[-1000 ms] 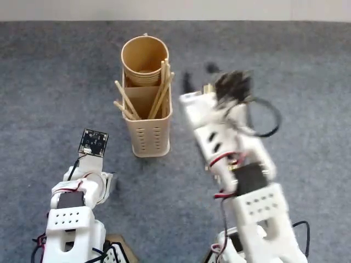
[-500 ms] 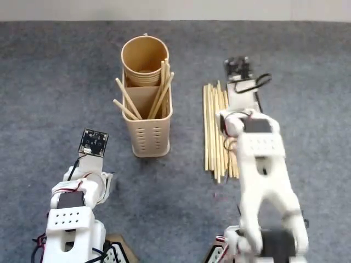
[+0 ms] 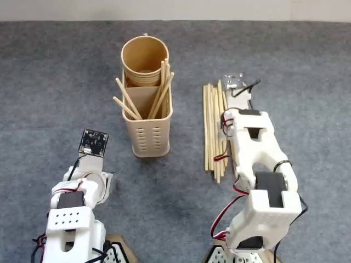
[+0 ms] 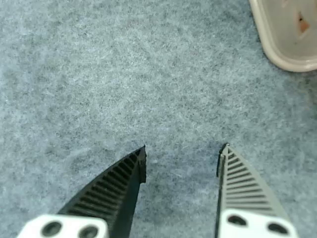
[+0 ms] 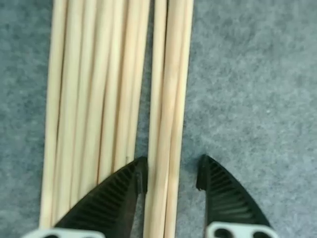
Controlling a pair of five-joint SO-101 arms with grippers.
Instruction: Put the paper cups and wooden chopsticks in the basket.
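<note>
Field note: you are working at a robotics test bench. Whether it stands in a lab or in someone's workroom cannot be told.

Evidence:
- Your left arm (image 3: 68, 216) and right arm (image 3: 258, 142) are white printed shells with black servo blocks showing. Red and black wires (image 3: 222, 213) loop loose outside the joints.
- Both arms are based side by side at the near edge of the table.
- The surface is one sheet of grey felt-like mat (image 3: 55, 71) (fibres plain in both wrist views). It runs to a pale strip (image 3: 164, 10) at the far edge.
- Staged props sit on the mat: a perforated beige basket (image 3: 148, 137), paper cups (image 3: 143, 55), and wooden chopsticks (image 3: 211, 126) laid in a row.
</note>
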